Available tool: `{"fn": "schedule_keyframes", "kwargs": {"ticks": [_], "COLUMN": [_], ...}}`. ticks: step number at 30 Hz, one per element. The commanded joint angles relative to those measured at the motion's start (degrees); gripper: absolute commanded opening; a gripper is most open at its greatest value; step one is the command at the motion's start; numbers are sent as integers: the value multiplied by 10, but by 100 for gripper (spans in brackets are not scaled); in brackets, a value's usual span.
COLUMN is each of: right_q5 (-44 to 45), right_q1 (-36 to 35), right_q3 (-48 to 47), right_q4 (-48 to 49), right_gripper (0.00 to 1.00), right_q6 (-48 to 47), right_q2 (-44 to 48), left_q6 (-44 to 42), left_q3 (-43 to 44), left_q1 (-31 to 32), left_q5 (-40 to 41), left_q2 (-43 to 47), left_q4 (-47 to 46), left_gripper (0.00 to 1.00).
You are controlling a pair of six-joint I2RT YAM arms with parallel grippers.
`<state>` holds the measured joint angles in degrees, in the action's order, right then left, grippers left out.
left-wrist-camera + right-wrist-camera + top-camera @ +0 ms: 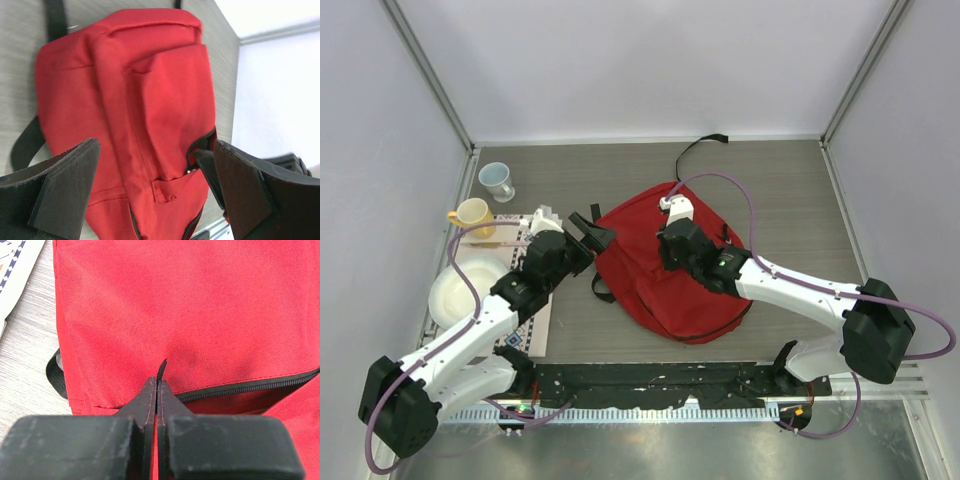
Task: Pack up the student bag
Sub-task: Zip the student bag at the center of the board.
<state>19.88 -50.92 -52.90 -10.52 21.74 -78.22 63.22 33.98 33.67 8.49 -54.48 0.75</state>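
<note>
Here's the student bag [665,285], red and slumped flat in the middle of the table [790,200], sitting between the two arms with a black strap [698,150] trailing off toward the far edge. The right claw [672,243] is down on top of the bag, and the wrist view shows it pinched tight, fingertips pressed together right at the end of the black zipper [250,386]. A thin black sliver pokes up from between those tips; that's probably the zipper pull [162,369], though it's too slim to call for sure. To its right the zipper gapes a little, with red fabric showing either side.

Over on the other side, the left claw [590,237] is spread as wide as it goes and grips nothing, poised just beside the bag's left edge, the front pocket [165,115] framed between its fingers [65,185].

Off to the left: a yellow cup [472,213], a pale cup [497,180], and a white bowl [455,292].
</note>
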Motion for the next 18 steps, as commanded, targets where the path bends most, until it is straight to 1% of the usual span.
{"fn": "schedule_keyframes", "kwargs": {"ticks": [1,2,3,5,6,7,8,11,12,13,16,18], "right_q5": [19,19,19,20,20,22,23,23,23,23,26,26], "right_q1": [1,1,2,1,1,1,1,2,1,1,2,1], "right_q3": [-5,-7,-8,-10,-10,-10,-10,-11,-11,-11,-10,-10], "right_q4": [19,19,19,16,16,16,17,18,19,18,17,16], "right_gripper": [1,1,1,1,1,1,1,1,1,1,1,1], "right_q6": [9,9,9,9,10,11,11,12,13,13,12,13], "right_q2": [23,24,22,23,21,21,21,18,19,18,20,22], "left_q6": [135,107,84,83,87,88,88,92,93,101,125,141], "left_q3": [10,3,-16,-32,-43,-43,-39,-9,6,13,27,24], "left_q1": [-10,-18,-18,-18,-18,-18,-16,14,28,61,104,108], "left_q5": [104,99,92,58,41,27,-8,-39,-36,-27,0,5], "left_q2": [29,37,52,64,64,56,46,-9,-20,-42,-66,-83], "left_q4": [138,131,97,71,44,37,37,41,39,36,14,-5], "left_gripper": [100,100,100,100,100,100,100,100,100,100,100,100]}}
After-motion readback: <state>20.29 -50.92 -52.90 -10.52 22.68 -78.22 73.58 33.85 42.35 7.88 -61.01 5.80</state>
